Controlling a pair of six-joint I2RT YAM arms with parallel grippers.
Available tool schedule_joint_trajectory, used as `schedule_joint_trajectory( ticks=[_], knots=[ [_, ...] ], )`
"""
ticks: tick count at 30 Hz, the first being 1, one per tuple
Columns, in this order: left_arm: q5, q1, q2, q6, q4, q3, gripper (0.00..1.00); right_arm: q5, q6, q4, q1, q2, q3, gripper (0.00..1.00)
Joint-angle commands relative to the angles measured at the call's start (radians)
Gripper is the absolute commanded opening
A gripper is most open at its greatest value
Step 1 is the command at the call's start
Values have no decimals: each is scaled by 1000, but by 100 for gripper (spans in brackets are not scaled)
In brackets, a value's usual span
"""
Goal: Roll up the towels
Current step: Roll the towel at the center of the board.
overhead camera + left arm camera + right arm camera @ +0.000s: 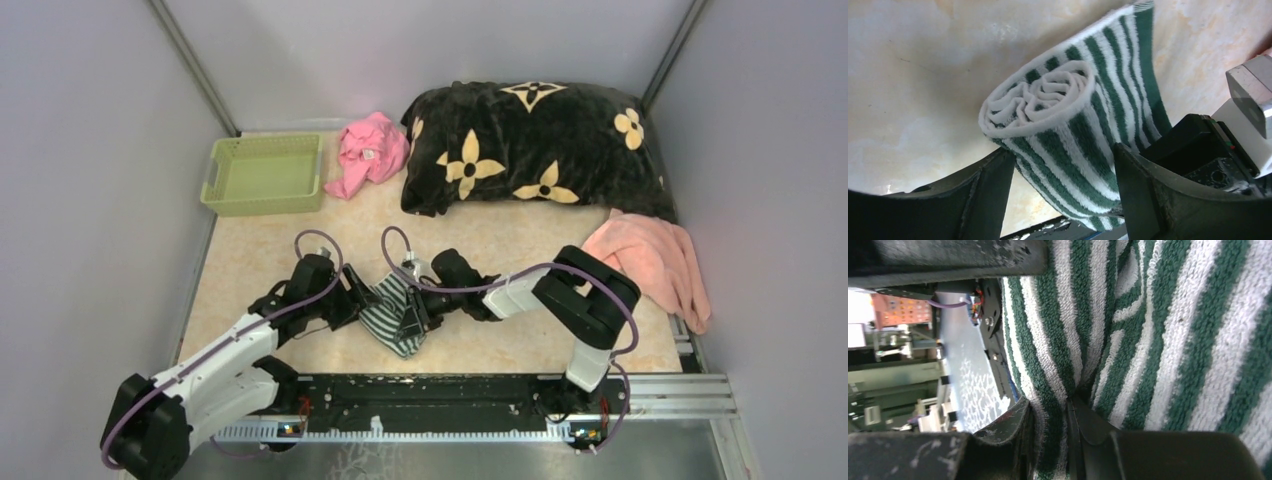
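**Left pincer** (1063, 160): jaws stand wide, one finger (983, 195) on each side of the striped towel (1048, 95). The roll sits in the gap between them, with no squeeze on the cloth to be seen.

**Right pincer** (1050, 410): jaws nearly together, nipping a fold of the striped towel. The cloth puckers where the fingertips meet.

**Striped towel**: dark green with white stripes, wound into a thick roll. Its spiral end faces the left wrist camera, and a flat tail runs off from the roll. It is at the near middle of the tabletop (270, 250), between the two pincers, which meet it from left and right. Whether it rests on the tabletop or hangs clear, I cannot tell.

**Pink towel** (655, 260): pale salmon, unrolled, in a loose heap at the right edge of the tabletop, well apart from both pincers, touching the blanket's near right corner.

**Blanket** (530, 150): black with tan flowers, bundled at the far right.

**Pink cloth** (370, 150): bright pink, crumpled, just left of the blanket.

**Basket** (215, 175): pale green, far left corner, beside the pink cloth.
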Motion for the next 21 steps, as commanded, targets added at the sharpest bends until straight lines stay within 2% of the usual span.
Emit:
schedule_joint_trajectory(
  ticks=[1,7,10,16,21],
  knots=[
    [24,3,78,-4,29,-22,77,-95,123,90,-16,112,-38,6],
    [-20,2,167,25,18,-35,75,-60,167,99,-36,156,-60,6],
    [-26,3,206,34,33,-41,66,17,103,6,-23,89,-54,9],
    [-32,2,277,64,46,-14,49,355,-88,-397,107,-130,80,38],
    [-50,1,283,76,23,-4,48,777,-185,-653,271,-254,214,58]
  ],
)
